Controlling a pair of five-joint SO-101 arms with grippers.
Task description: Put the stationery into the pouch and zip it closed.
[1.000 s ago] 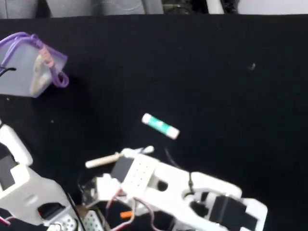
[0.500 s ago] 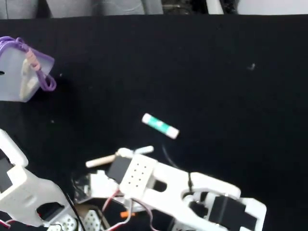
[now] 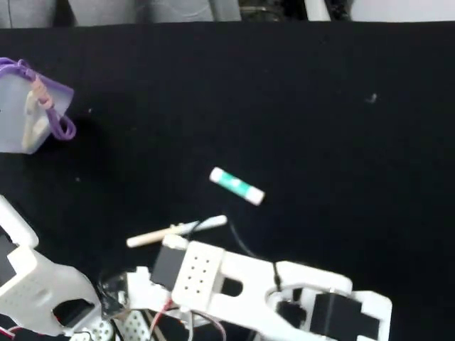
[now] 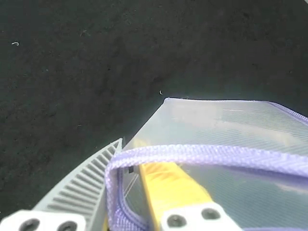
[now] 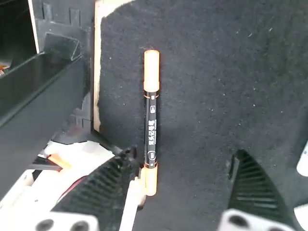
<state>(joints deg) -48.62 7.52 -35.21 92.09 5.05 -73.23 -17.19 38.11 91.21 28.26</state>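
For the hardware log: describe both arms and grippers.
The left arm and right arm are white shells with black motors; the right has a perforated plate, red wires, a black cable. Right gripper: black ribbed fingers. Left gripper: one grey ribbed, one yellow.

The pouch [image 3: 28, 117] is hanging above the surface at the table's [image 3: 320, 106] far left, its rim lying between the left gripper's [image 4: 129, 155] fingers. The glue stick [image 3: 237, 186] is lying mid-table, with the pen [image 3: 176, 230] just before it, leftward. The marker [image 5: 151, 122] is lying between the right gripper's [image 5: 185, 161] spread fingers.

Clear purple-trimmed pouch [image 3: 18, 122], orange-capped marker [image 5: 151, 120]
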